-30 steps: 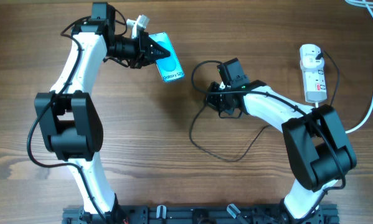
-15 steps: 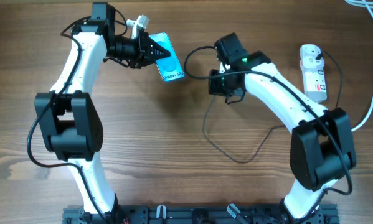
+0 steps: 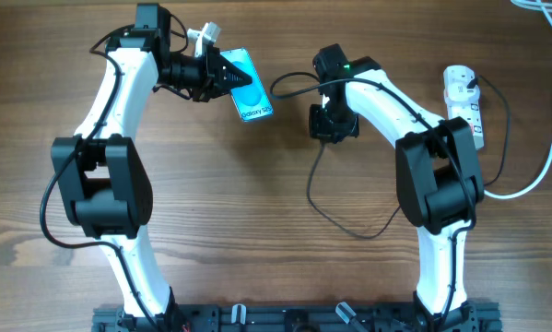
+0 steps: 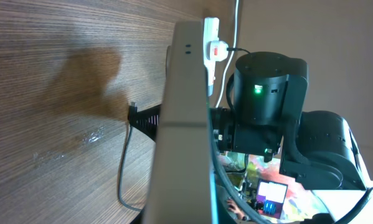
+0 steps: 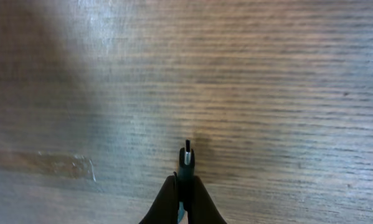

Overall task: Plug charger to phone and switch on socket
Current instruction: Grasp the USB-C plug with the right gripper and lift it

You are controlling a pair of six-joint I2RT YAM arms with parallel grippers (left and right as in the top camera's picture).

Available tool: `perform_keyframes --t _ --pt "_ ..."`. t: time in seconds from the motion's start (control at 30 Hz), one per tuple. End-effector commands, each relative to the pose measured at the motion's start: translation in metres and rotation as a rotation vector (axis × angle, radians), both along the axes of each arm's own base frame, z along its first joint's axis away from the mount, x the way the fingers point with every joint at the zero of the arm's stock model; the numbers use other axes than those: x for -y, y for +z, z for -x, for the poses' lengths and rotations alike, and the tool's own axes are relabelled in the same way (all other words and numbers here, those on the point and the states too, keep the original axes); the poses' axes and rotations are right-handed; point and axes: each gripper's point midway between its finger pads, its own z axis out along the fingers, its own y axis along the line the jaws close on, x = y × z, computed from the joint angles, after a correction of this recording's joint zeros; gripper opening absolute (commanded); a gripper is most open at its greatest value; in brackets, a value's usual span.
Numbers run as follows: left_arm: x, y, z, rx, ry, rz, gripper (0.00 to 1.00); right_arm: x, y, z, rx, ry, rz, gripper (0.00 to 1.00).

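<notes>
Clamping the phone by its front and back faces, the left fingers are holding it tilted over the bench at about 11 o'clock in the overhead view, with its screen facing up. The right fingers are pinching closed on the charger just behind its connector, whose tip is pointing to 12 o'clock in the wrist view. The socket is lying at 2 o'clock, well apart from the phone.
</notes>
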Motion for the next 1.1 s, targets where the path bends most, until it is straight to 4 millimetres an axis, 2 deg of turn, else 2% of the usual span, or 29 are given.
perform_keyframes --t 0.0,0.13,0.37,0.47,0.53,0.6,0.73,0.8,0.87,0.9,0.97,1.0,1.07 --pt "0.001 0.005 0.0 -0.014 0.006 0.021 0.04 -0.006 -0.007 -0.004 -0.015 -0.074 -0.023 0.04" --pt "0.001 0.005 0.0 -0.019 0.008 0.022 0.04 -0.003 -0.013 0.002 -0.035 -0.101 -0.01 0.04" --pt "0.001 0.005 0.0 -0.035 0.016 0.023 0.04 -0.002 -0.021 0.012 -0.071 -0.12 -0.012 0.15" --pt "0.001 0.005 0.0 -0.035 0.016 0.023 0.04 -0.004 -0.03 0.015 -0.097 -0.118 -0.016 0.17" --pt "0.001 0.005 0.0 -0.034 0.016 0.023 0.04 -0.006 -0.036 0.02 -0.13 -0.119 -0.034 0.17" --pt "0.001 0.005 0.0 -0.035 0.016 0.023 0.04 -0.007 -0.036 0.02 -0.129 -0.12 -0.039 0.05" --pt "0.001 0.004 0.0 -0.035 0.016 0.023 0.04 -0.007 -0.029 0.016 -0.114 -0.124 -0.047 0.04" --pt "0.001 0.005 0.0 -0.035 0.016 0.023 0.04 -0.011 -0.012 0.008 -0.055 -0.078 -0.076 0.04" --pt "0.001 0.005 0.0 -0.034 0.016 0.022 0.04 -0.021 0.018 -0.001 0.022 -0.006 -0.155 0.04" --pt "0.0 0.004 0.0 -0.033 0.017 0.019 0.04 -0.028 0.041 -0.004 0.067 0.039 -0.219 0.04" --pt "0.0 0.003 0.0 -0.032 0.019 0.012 0.04 -0.038 0.104 -0.008 0.186 0.154 -0.393 0.04" --pt "0.0 0.003 -0.001 -0.029 0.018 0.012 0.04 -0.04 0.134 -0.006 0.246 0.224 -0.476 0.04" --pt "0.0 0.003 -0.001 -0.03 0.018 0.013 0.04 -0.043 0.178 0.007 0.319 0.352 -0.62 0.04"
